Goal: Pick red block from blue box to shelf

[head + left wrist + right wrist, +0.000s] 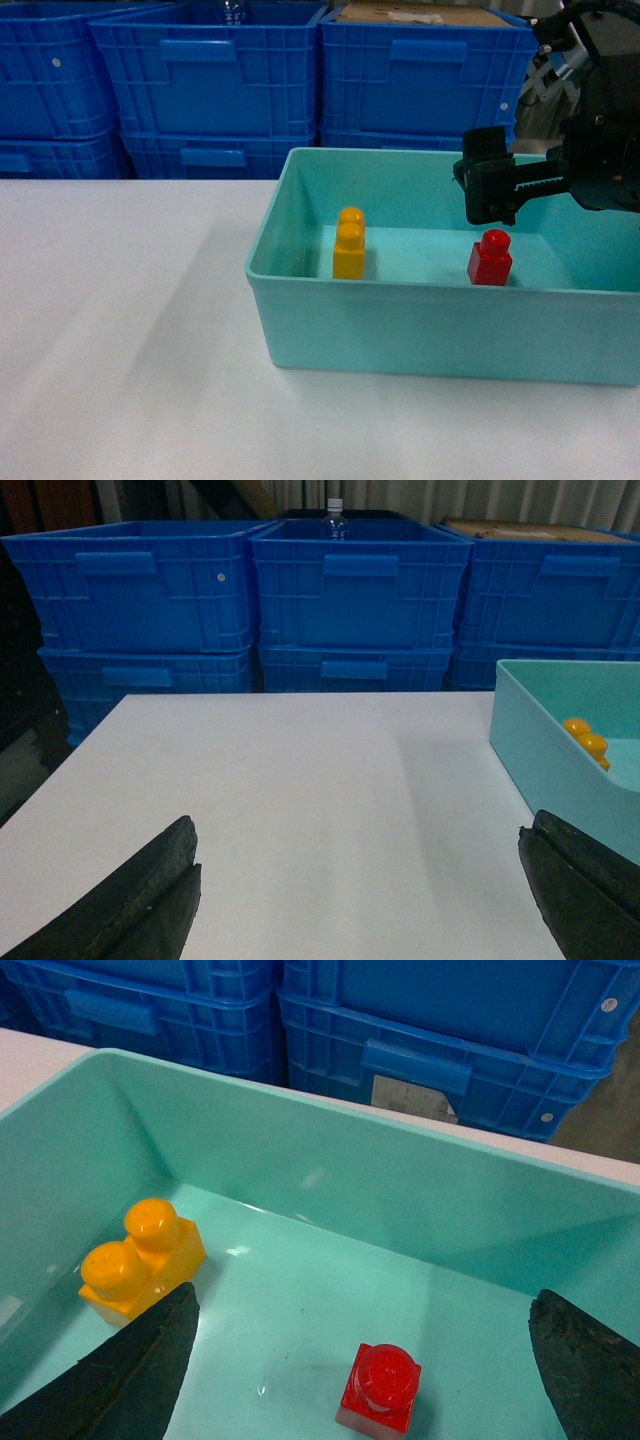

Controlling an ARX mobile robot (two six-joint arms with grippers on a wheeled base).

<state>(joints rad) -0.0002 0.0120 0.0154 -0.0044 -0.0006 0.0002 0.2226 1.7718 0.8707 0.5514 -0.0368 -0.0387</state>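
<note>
The red block (490, 258) stands upright on the floor of the blue box (420, 330), right of the middle. My right gripper (498, 195) hangs just above it, open. In the right wrist view the red block (380, 1388) lies between and below the spread fingers of the right gripper (362, 1305), touching neither, inside the blue box (350, 1180). My left gripper (358, 828) is open over bare white table, left of the blue box (540, 750); it does not show in the head view. The shelf is out of view.
A longer yellow two-stud block (349, 243) stands in the box's left half. Dark blue ribbed crates (220, 80) are stacked behind the white table (120, 330). A bottle (334, 518) pokes up from the middle crate.
</note>
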